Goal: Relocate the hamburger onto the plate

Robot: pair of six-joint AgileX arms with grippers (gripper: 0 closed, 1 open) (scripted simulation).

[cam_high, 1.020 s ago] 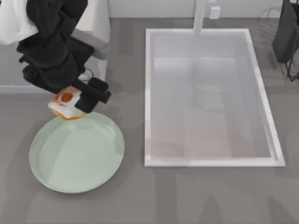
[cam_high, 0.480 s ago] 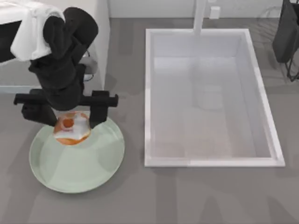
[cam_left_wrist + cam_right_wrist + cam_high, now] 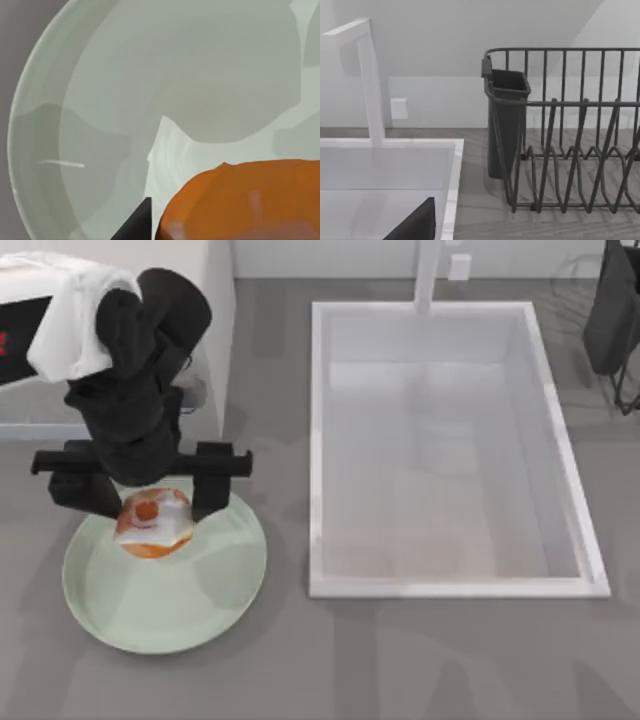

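The hamburger (image 3: 152,522), orange and white with a red-orange spot on top, hangs just over the far part of the pale mint-green plate (image 3: 170,610) at the table's left. My left gripper (image 3: 148,498) is shut on the hamburger, one black finger on each side of it. In the left wrist view the hamburger (image 3: 250,200) looms large and orange over the plate (image 3: 100,100), with a dark fingertip (image 3: 141,224) beside it. My right arm (image 3: 612,310) is out of the top view.
A big white sink basin (image 3: 318,440) with a faucet (image 3: 428,275) takes up the table's middle and right. A white counter block (image 3: 215,300) stands behind the plate. The right wrist view shows a dark dish rack (image 3: 570,150) with a utensil cup (image 3: 506,120).
My left gripper has swung around and carried the hamburger from the plate's far rim to over the plate, then sunk slightly lower. The right arm has not moved.
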